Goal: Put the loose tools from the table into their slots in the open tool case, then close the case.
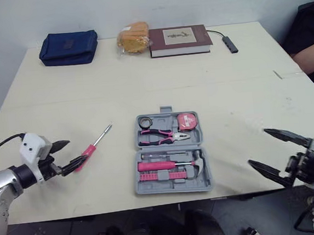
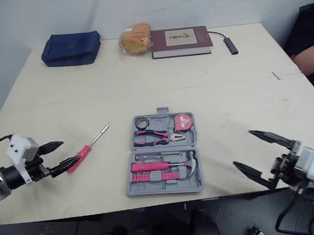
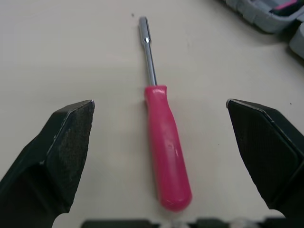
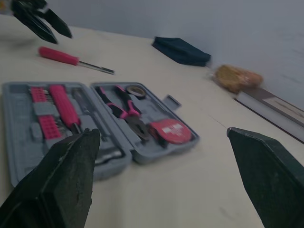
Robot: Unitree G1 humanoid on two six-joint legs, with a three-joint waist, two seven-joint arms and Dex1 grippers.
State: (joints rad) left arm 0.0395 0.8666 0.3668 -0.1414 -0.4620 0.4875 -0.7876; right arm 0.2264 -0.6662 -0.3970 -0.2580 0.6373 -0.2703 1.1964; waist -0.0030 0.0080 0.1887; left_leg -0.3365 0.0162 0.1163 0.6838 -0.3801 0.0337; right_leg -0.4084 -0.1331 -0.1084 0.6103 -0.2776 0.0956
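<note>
A pink-handled screwdriver (image 1: 92, 148) lies loose on the table, left of the open grey tool case (image 1: 171, 153). The case holds pliers (image 1: 157, 135), a tape measure (image 1: 188, 119), a hammer and a pink bit set. My left gripper (image 1: 67, 156) is open and straddles the end of the screwdriver handle (image 3: 166, 152); its fingers (image 3: 61, 147) stand wide on either side without touching it. My right gripper (image 1: 274, 153) is open and empty, over the table's front right part, facing the case (image 4: 95, 123).
Along the far edge sit a navy pouch (image 1: 68, 47), a bagged bread roll (image 1: 133, 38), a maroon book (image 1: 179, 40) and a USB hub with cable (image 1: 229, 43). A person's arm (image 1: 312, 54) rests at the right edge.
</note>
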